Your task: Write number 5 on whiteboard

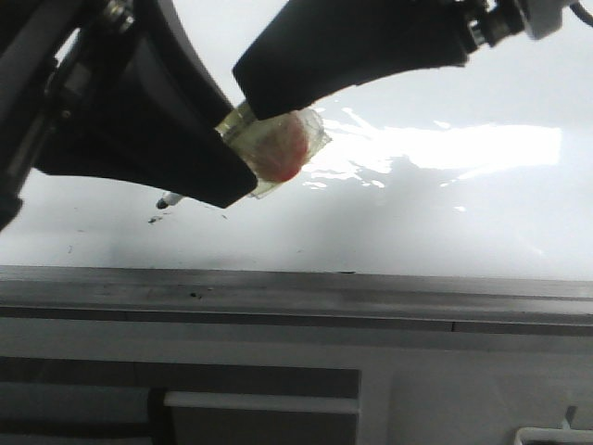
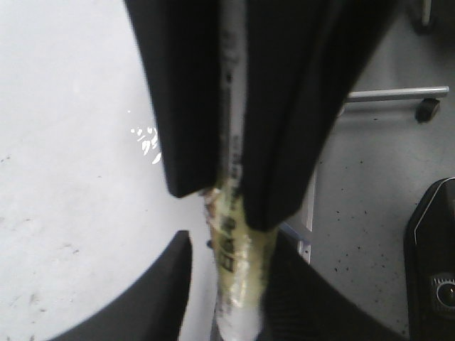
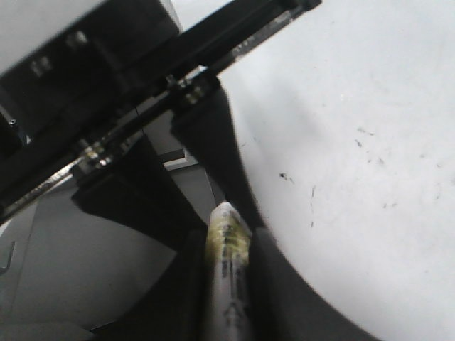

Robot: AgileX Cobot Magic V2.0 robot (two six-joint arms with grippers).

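The large glossy white whiteboard (image 1: 445,232) with a grey metal rim (image 1: 371,287) fills most of the front view, a bright patch of glare across its right half and small dark specks (image 1: 156,220) near its near edge at the left; no drawn line of the number 5 can be made out on it in any view. Over its left part the two black grippers meet: the left gripper (image 1: 199,181) comes in from the left and the right gripper (image 1: 255,93) from above and the right. Between them is a white marker pen wrapped in yellowish clear tape (image 2: 231,263), with a reddish end showing through the tape (image 1: 283,148) in the front view. In the left wrist view the black fingers (image 2: 192,106) are clenched on the pen's barrel on both sides. In the right wrist view the pen (image 3: 226,270) sits pinched between that gripper's own fingers (image 3: 284,291), its rounded end pointing at the other gripper. A dark pointed tip (image 1: 167,199) just under the left gripper sits at the board's surface; whether it touches cannot be told
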